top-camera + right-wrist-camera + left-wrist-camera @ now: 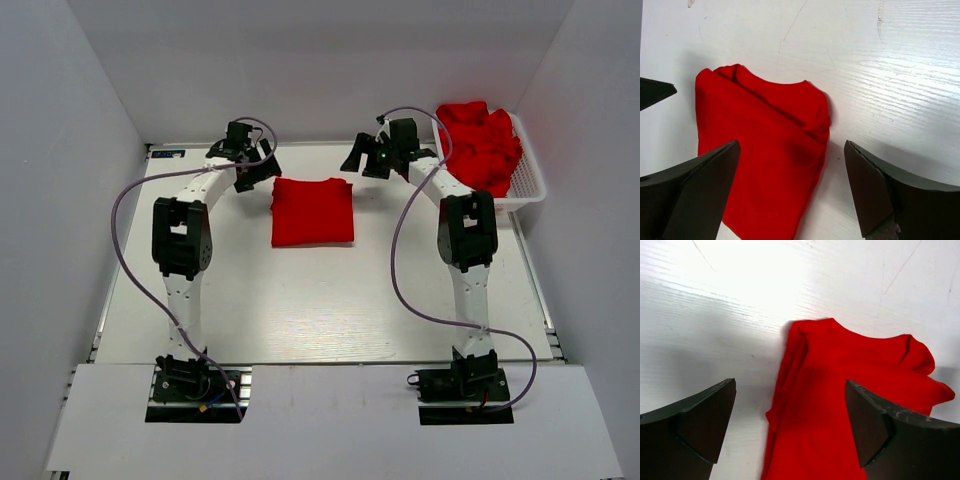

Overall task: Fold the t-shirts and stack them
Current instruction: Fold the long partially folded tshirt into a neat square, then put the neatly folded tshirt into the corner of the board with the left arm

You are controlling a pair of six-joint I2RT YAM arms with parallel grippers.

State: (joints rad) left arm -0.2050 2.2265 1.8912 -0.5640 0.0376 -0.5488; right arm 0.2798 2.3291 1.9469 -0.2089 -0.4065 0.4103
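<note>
We list the left gripper [790, 384] and right gripper [792, 144], both open and empty, near the far corners of the folded shirt [313, 211] flat on the table [330, 300]; we judge they should rise straight, snagging nothing, before fetching from the shirts [480, 140] heaped in the basket [530, 186].

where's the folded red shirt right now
In the top view the folded t-shirt lies far-centre on the table, between the left gripper and right gripper, left of the basket.

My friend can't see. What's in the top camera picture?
A folded red t-shirt lies flat on a white table. The left gripper and right gripper hang open by its far corners. Crumpled red t-shirts fill a white mesh basket at the far right.
</note>
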